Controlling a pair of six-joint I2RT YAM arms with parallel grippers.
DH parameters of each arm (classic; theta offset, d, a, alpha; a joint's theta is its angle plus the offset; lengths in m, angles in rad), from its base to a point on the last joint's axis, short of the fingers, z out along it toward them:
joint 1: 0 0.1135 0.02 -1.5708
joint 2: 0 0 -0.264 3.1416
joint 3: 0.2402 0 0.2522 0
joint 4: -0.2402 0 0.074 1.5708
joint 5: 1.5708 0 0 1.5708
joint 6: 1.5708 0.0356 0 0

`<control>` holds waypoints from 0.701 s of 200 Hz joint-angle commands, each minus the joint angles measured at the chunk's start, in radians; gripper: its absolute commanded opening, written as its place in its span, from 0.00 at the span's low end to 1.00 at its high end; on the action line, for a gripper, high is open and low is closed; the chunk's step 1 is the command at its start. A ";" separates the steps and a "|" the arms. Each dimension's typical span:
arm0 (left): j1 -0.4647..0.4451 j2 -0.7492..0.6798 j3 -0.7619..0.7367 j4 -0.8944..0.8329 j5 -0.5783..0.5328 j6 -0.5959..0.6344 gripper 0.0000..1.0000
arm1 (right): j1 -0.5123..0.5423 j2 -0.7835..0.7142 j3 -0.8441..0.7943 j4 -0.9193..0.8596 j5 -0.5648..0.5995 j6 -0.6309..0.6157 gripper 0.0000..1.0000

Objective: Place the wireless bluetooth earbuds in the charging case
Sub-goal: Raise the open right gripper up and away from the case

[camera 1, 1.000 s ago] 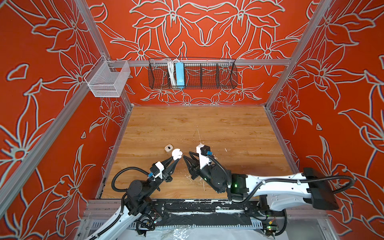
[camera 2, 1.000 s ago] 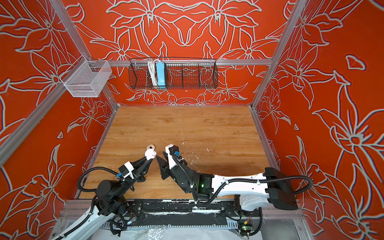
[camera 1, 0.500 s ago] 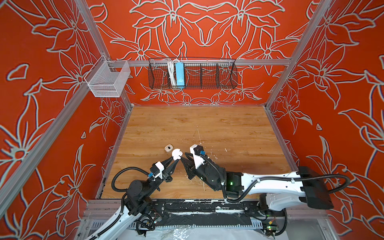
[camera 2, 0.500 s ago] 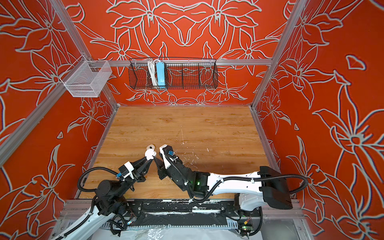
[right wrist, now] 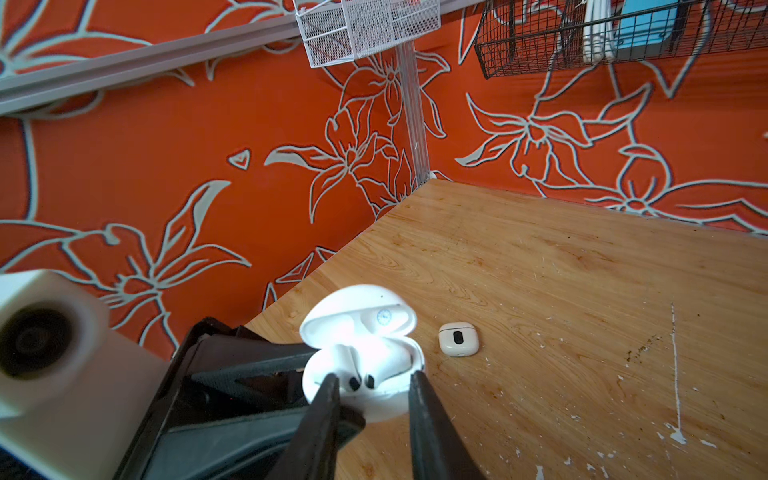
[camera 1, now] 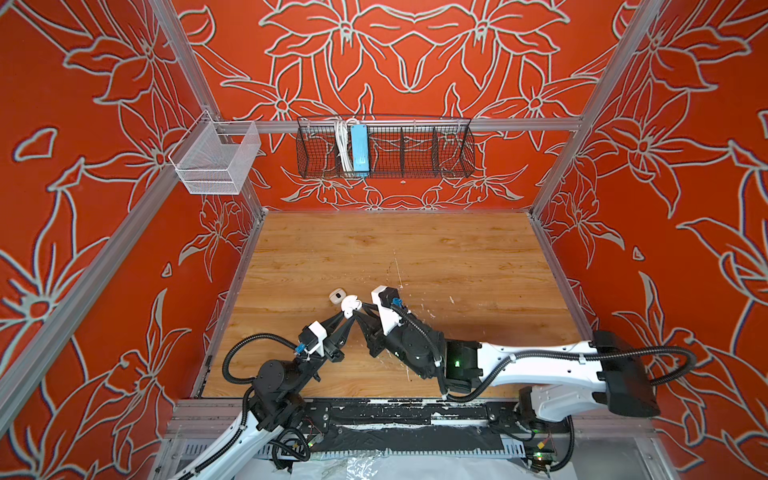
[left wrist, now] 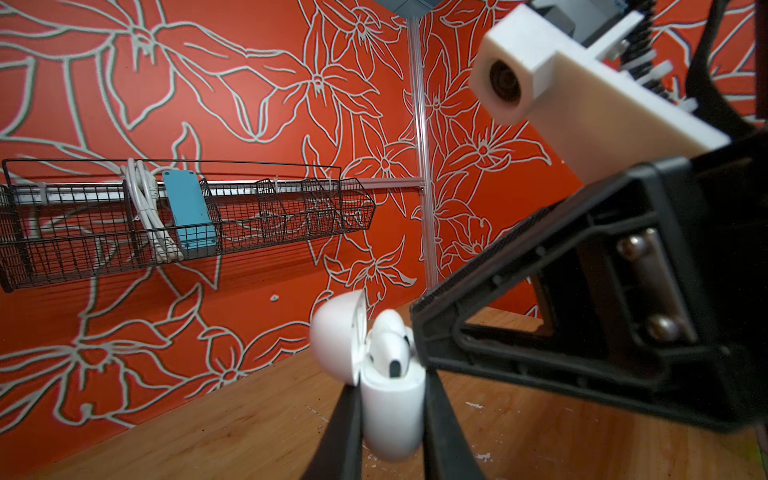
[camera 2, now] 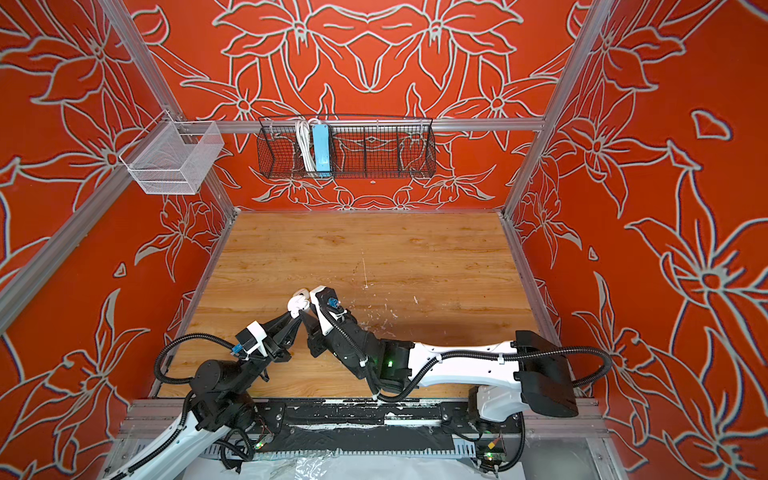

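White case (left wrist: 390, 411), lid swung open, is clamped in the left pincer (left wrist: 392, 388) over the worktop (camera 1: 415, 257). Two earbuds (right wrist: 347, 357) sit inside it. The right pincer (right wrist: 372, 380) hovers at the case's mouth, its tips apart either side of the earbuds. A beige case (right wrist: 459, 339) lies nearby.

Charging case (left wrist: 392, 415): small, glossy white, rounded. The lid is swung open on its hinge and stands beside the opening. The body is held opening-upward, clear of the desk (right wrist: 540, 270), clamped between the fingers of the left end effector (left wrist: 390, 386).

Wireless bluetooth earbuds (left wrist: 390, 345): two, glossy white, side by side in the open case. Their rounded heads protrude above the rim and dark spots show on them. Full seating cannot be confirmed.
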 commanded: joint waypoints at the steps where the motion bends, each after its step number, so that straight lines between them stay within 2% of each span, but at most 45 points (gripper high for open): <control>1: -0.005 -0.004 -0.035 0.039 0.035 0.007 0.00 | 0.003 0.025 0.046 -0.050 -0.029 -0.017 0.30; 29: -0.004 -0.005 -0.032 0.034 0.035 0.009 0.00 | 0.004 0.017 0.032 -0.046 0.024 -0.014 0.30; 59: -0.005 -0.004 -0.034 0.037 0.033 0.007 0.00 | 0.003 -0.067 -0.010 -0.031 0.056 -0.046 0.31; 89: -0.005 0.028 -0.025 0.044 0.043 0.016 0.00 | -0.002 -0.143 0.018 -0.159 0.121 -0.063 0.30; 115: -0.005 0.115 0.015 0.047 0.124 0.040 0.00 | -0.040 -0.189 0.030 -0.276 0.173 -0.038 0.29; 132: -0.005 0.195 0.039 0.072 0.198 0.048 0.00 | -0.100 -0.229 0.011 -0.345 0.147 0.004 0.28; 140: -0.006 0.230 0.050 0.082 0.236 0.053 0.00 | -0.147 -0.250 0.000 -0.385 0.099 0.036 0.28</control>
